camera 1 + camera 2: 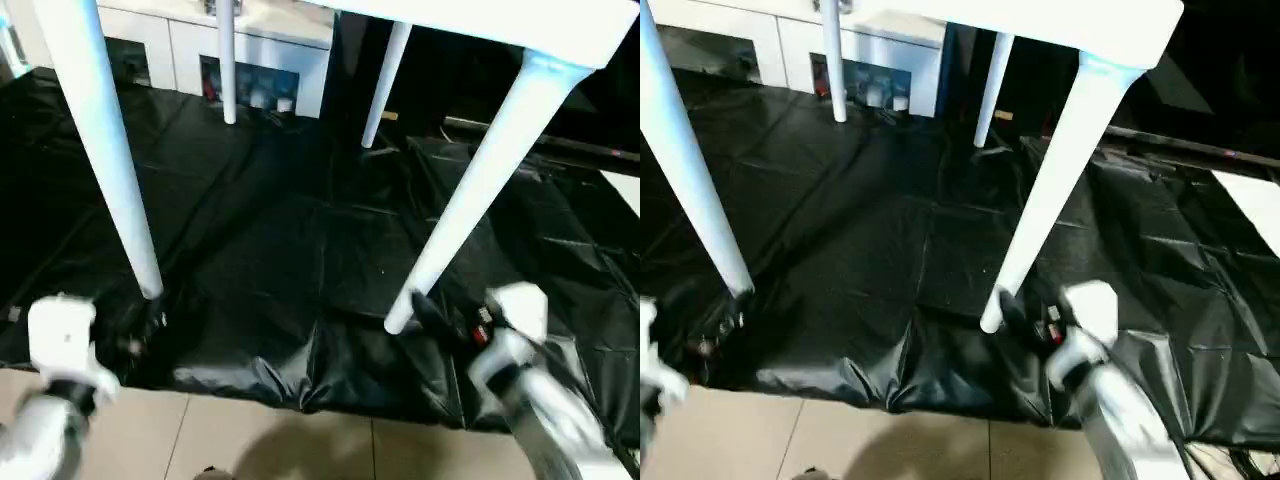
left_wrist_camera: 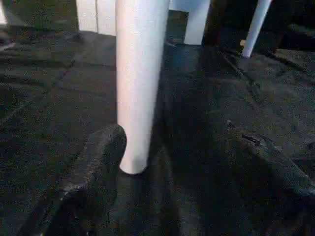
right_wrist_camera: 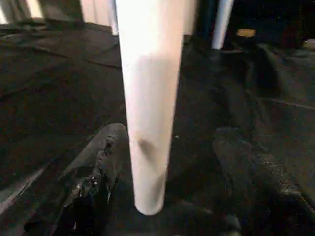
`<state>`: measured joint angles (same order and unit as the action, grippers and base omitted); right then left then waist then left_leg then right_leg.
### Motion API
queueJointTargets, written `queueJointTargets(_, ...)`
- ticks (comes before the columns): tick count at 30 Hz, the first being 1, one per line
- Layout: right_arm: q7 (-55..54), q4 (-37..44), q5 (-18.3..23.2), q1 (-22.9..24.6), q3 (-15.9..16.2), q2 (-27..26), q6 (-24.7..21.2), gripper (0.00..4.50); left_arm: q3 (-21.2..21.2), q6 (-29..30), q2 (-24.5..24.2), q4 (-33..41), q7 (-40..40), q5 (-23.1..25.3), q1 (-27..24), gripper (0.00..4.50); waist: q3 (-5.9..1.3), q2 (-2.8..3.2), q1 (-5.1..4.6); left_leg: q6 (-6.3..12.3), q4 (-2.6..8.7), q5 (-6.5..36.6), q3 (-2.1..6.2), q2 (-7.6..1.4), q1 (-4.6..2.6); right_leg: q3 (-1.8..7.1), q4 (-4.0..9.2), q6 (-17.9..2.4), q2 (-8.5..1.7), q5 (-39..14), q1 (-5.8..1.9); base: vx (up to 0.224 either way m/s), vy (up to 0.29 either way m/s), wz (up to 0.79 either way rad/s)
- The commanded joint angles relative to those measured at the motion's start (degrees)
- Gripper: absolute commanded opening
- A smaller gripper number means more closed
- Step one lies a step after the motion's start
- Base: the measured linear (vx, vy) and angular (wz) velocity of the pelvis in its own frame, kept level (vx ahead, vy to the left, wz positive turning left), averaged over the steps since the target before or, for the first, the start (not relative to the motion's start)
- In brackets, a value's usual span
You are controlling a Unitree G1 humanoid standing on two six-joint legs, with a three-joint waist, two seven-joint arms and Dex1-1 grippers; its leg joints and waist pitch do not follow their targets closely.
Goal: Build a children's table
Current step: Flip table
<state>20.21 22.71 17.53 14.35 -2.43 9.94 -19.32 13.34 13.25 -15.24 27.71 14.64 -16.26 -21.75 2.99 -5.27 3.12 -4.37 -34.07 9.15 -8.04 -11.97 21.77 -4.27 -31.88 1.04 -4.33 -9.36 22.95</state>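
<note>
The children's table stands upright on a black sheet, its white top [image 1: 520, 25] at the upper edge of the eye views. The near left leg [image 1: 105, 140] and near right leg [image 1: 480, 170] slant down to the sheet, and two far legs [image 1: 228, 60] [image 1: 385, 70] stand behind. My left gripper [image 1: 140, 330] sits low at the foot of the near left leg. In the left wrist view its fingers [image 2: 98, 162] are open around that leg [image 2: 140, 83]. My right gripper [image 1: 430, 310] is at the foot of the near right leg [image 3: 150, 98], fingers [image 3: 256, 167] open on either side of it.
The black sheet [image 1: 300, 240] is creased and bunched along its near edge, with pale tiled floor [image 1: 300, 440] in front of it. A white cabinet [image 1: 260, 50] with glass doors stands at the back behind the far legs.
</note>
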Motion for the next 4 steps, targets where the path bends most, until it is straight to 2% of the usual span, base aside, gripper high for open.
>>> queueJointTargets(1, -1.3, 3.2, 0.9, 0.6, -1.9, 0.2, -1.9, 3.12, -2.2, 1.9, 0.6, 3.4, -1.7, 0.7, 0.3, 3.67, -0.66, 1.94, -0.81, -3.89, 6.71, 46.4, 1.32, -1.22, -1.97, -0.94, 6.67, 1.4, -1.41, -39.8, -0.37, 0.000, 0.000, 0.00)
queueJointTargets(2, -1.5, 3.9, 1.3, 1.2, -1.8, 0.3, -2.4, 3.12, -2.7, 2.4, 1.0, 4.4, -2.5, 2.1, 0.2, 3.67, -0.15, 2.87, -0.65, -3.79, 8.78, 50.6, 1.30, -2.07, -1.25, -2.21, 5.34, 0.8, -0.45, -36.9, -1.91, 0.000, 0.000, 0.00)
queueJointTargets(3, -2.0, 4.1, 1.3, 1.4, -1.7, 0.2, -3.0, 3.12, -4.0, 2.6, 0.7, 5.6, -3.1, 4.8, 0.2, 3.67, 0.39, 3.68, 1.51, -3.99, 14.26, 57.2, -0.14, -4.26, 4.84, -1.44, -8.08, -1.8, 0.30, -22.5, -7.43, -0.096, -0.019, 0.03)
queueJointTargets(4, -2.3, 3.9, 1.2, 1.4, -1.6, 0.1, -3.3, 3.12, -5.0, 3.0, 0.4, 6.3, -3.3, 6.3, 0.3, 3.67, 0.97, 3.17, 4.78, -2.89, 14.27, 57.6, -2.13, -3.87, 7.22, -0.99, -10.81, -1.8, 0.64, -18.5, -7.77, -0.075, -0.023, 0.04)
